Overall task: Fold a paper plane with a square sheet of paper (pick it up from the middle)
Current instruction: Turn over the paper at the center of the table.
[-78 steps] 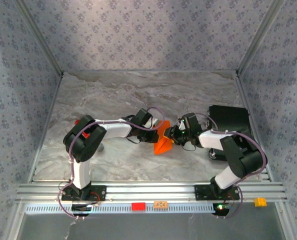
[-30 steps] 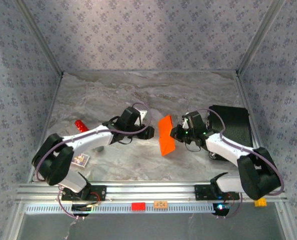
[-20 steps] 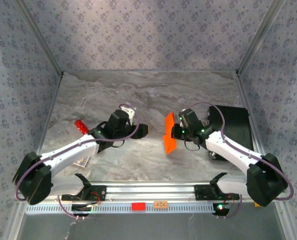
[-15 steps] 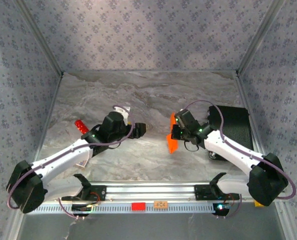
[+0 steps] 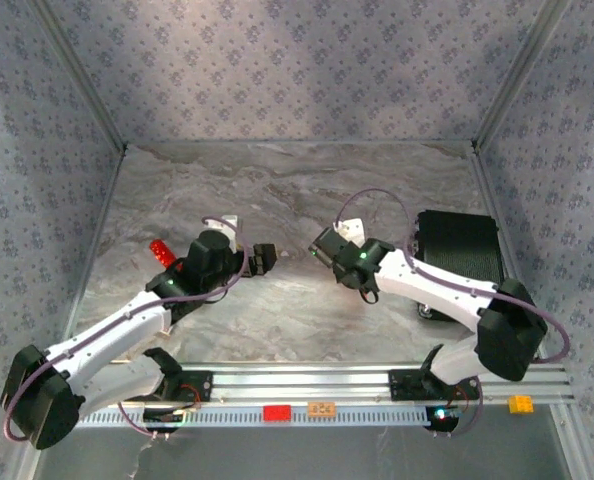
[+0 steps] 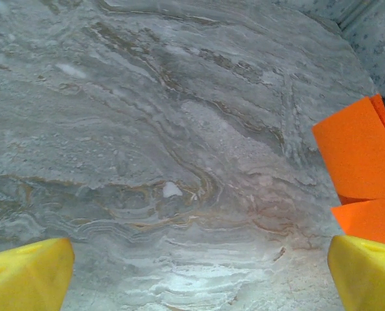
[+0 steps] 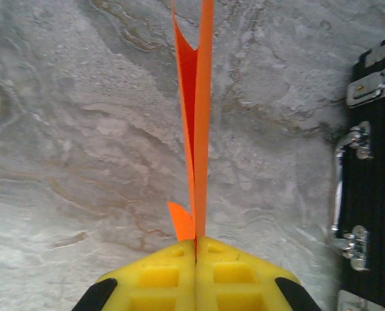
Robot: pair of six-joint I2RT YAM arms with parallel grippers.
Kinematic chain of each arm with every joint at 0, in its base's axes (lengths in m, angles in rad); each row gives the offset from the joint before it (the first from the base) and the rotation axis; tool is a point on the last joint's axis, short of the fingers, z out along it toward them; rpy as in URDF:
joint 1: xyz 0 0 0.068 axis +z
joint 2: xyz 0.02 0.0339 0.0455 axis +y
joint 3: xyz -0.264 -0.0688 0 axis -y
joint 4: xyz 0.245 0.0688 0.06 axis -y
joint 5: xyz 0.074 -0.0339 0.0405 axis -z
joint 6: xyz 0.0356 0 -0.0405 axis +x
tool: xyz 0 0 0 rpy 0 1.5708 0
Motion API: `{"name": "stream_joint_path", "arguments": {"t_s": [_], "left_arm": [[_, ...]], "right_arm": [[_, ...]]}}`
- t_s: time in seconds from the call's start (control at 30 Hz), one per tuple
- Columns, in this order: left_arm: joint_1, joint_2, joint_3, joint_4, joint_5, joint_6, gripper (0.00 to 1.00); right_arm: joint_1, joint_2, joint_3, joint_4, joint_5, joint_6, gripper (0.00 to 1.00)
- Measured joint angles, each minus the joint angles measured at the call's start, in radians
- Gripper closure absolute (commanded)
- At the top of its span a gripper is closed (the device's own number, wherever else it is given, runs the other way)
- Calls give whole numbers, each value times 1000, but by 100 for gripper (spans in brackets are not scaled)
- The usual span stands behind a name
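**The right gripper (image 7: pixel 196 249) clamps the folded orange paper (image 7: pixel 202 110) while the left gripper (image 6: pixel 196 275) hangs released**

Here's the grey marbled table (image 5: pixel 277 190), boxed in by patterned walls (image 5: pixel 297 70). An aluminium rail (image 5: pixel 297 380) runs along the near edge, where both arms are bolted. The left arm (image 5: pixel 117 325) stretches low and long toward the middle. The right arm (image 5: pixel 427 285) bends at the elbow and reaches in from the other side. The two wrists face each other near the table's centre with a gap between them. By the right wall sits a black case (image 5: pixel 462 245). In the right wrist view it runs down the right edge, silver latches (image 7: pixel 367 87) catching the light.

Now the paper! The right gripper's yellow fingers (image 7: pixel 157 275) are pressed tight together on its near end. It stands edge-on and runs straight out ahead of them over the marble. Its layers part a little toward the far end, and a small flap juts out to the left just by the fingertips. Whether the far end touches the table, I cannot tell. In the left wrist view the same paper shows broadside at the right edge as flat orange panels with a crease between them.

The left gripper's yellow fingertips (image 6: pixel 27 275) are spread to the bottom corners of its view, with bare marble between them.

On to the small stuff. A red cylinder (image 5: pixel 162 250) lies beside the left arm, partly hidden by it. A red block (image 5: pixel 275 412) sits on the front strip. A small yellow block (image 5: pixel 520 403) sits at the strip's right end.
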Motion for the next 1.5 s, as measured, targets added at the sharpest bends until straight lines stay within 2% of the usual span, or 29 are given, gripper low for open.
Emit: {"name": "stream_joint_path", "arguments": {"t_s": [0.27,0.5,0.67,0.9,1.0,1.13,1.3,1.5], "left_arm": [[75,-89,-22,-40,-29,-29,2],[96,-198,-79,-60,-51,-24,0],[100,-235,-79,-99,-87,-23,0],[102,-295,-79,-127,-114,-22,0],[102,-293,-79,-130,-114,-23,0],[109,-244,-73,-161,-113,-22,0],[115,-115,-40,-182,-49,-21,2],[115,49,-9,-146,109,-28,19]], "right_arm": [[43,95,36,-39,84,10,92],[88,277,142,-85,120,10,92],[137,410,246,-93,94,9,89],[150,466,288,-2,-101,6,78],[121,452,271,82,-230,10,70],[42,352,164,229,-417,22,55],[-84,153,-30,385,-606,44,61],[-279,-18,-272,549,-784,103,78]]}}
